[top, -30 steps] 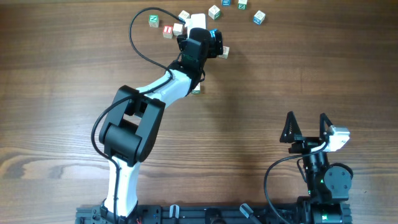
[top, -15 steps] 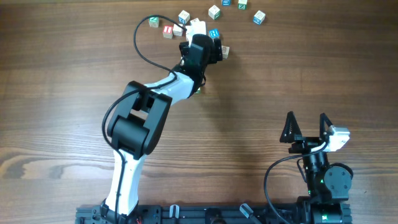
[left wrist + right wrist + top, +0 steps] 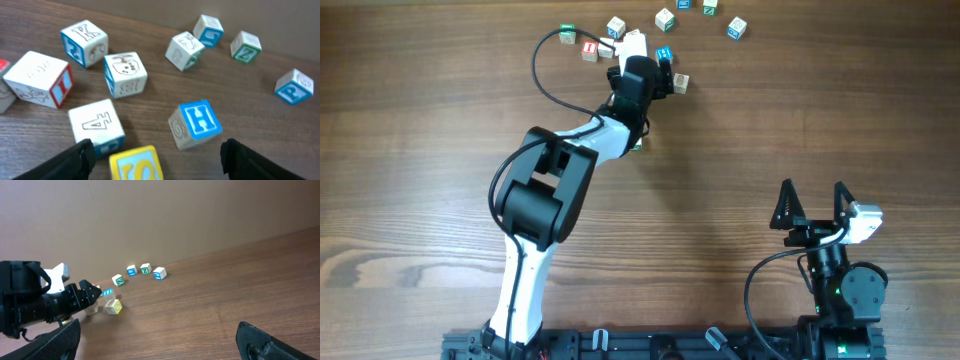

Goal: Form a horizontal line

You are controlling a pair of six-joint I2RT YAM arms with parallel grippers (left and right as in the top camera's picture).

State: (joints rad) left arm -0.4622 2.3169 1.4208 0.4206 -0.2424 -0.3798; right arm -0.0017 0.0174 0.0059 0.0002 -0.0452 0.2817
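Gaping wide and empty, left tool [image 3: 156, 152] straddles yellow cube [image 3: 136, 164] without touching it.

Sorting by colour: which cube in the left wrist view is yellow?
The cube at the bottom edge; the others show white, blue, red or green.

Wood-grain table [image 3: 420, 150]; letter cubes [image 3: 125, 74] scattered loose, some close together, toward far edge.

- A brown wooden table [image 3: 800, 110] is seen, its grain running crosswise.
- A cube with a blue H [image 3: 196, 125] is set well apart from a red-edged cube [image 3: 37, 79].
- A green Z cube [image 3: 245, 46] is found near a blue-marked cube [image 3: 208, 29].
- A plain tan wall [image 3: 200, 215] is seen behind.
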